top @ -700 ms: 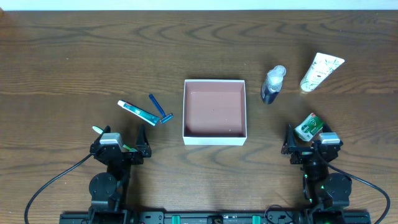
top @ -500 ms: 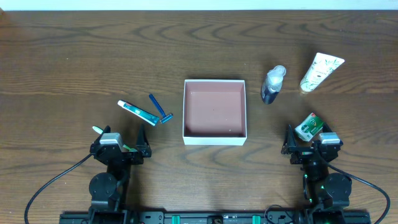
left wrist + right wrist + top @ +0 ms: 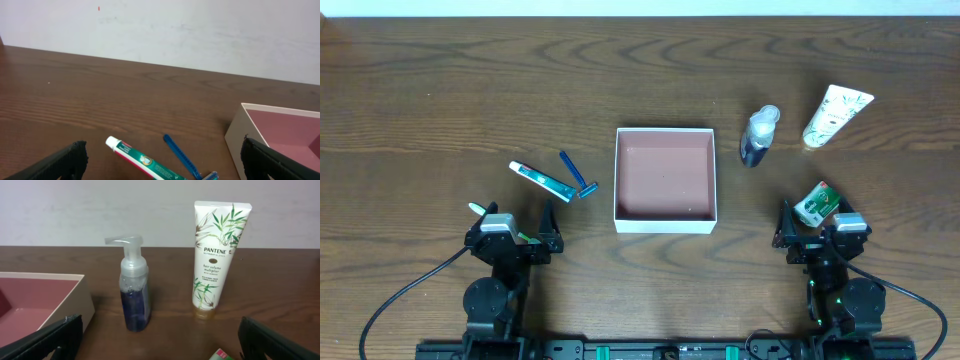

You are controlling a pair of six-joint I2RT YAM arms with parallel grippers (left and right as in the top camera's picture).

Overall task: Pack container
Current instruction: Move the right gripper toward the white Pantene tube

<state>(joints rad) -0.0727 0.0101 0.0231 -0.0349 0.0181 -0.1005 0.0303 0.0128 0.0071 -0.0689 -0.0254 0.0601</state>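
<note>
The container (image 3: 665, 216) is a shallow square box with white walls and a reddish-brown floor at the table's middle, empty; its edge shows in the left wrist view (image 3: 235, 135) and the right wrist view (image 3: 82, 300). A toothpaste tube (image 3: 541, 181) and a blue razor (image 3: 576, 174) lie left of it, also in the left wrist view (image 3: 145, 161) (image 3: 182, 157). A pump bottle (image 3: 758, 136) (image 3: 134, 287), a white Pantene tube (image 3: 836, 114) (image 3: 214, 257) and a small green box (image 3: 816, 203) are to its right. My left gripper (image 3: 515, 235) (image 3: 160, 175) and right gripper (image 3: 815, 235) (image 3: 160, 355) are open and empty at the front edge.
A wall runs behind the table's far edge. Cables trail from both grippers at the front. The green box lies just ahead of my right gripper.
</note>
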